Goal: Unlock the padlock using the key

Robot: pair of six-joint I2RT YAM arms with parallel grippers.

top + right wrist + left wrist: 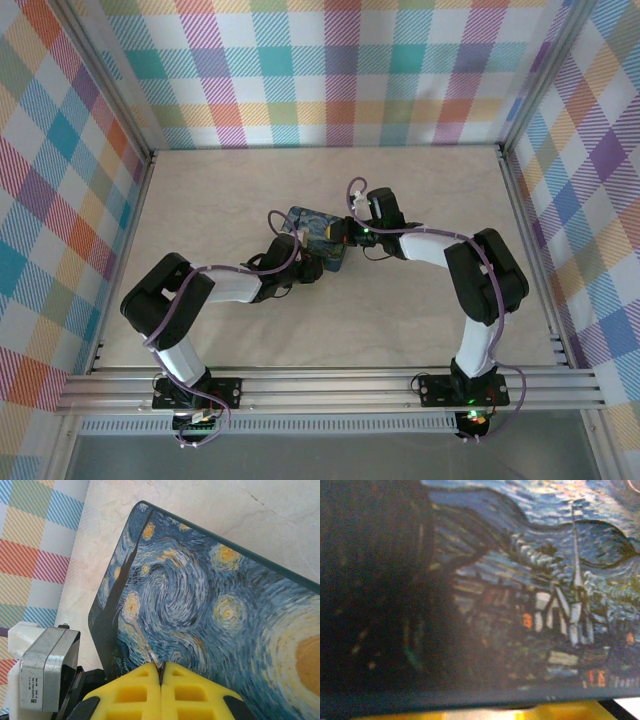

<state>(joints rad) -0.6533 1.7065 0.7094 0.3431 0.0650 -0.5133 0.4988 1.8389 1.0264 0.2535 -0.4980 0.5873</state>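
A blue-and-yellow swirly-painted tin lies mid-table with both arms meeting at it. My right gripper is shut just over the tin's lid, and the thin silvery key sticks out from between its yellow fingertips. From above, the right gripper sits at the tin's right end. My left gripper is pressed up against the tin's near side. Its camera is so close to the painted face that just a strip of yellow finger shows at the bottom, so its jaws cannot be read. The padlock is hidden.
The left arm's grey metal housing sits close beside the right fingers at the tin's corner. Pale tabletop surrounds the tin, bounded by plaid walls and an aluminium rail at the near edge.
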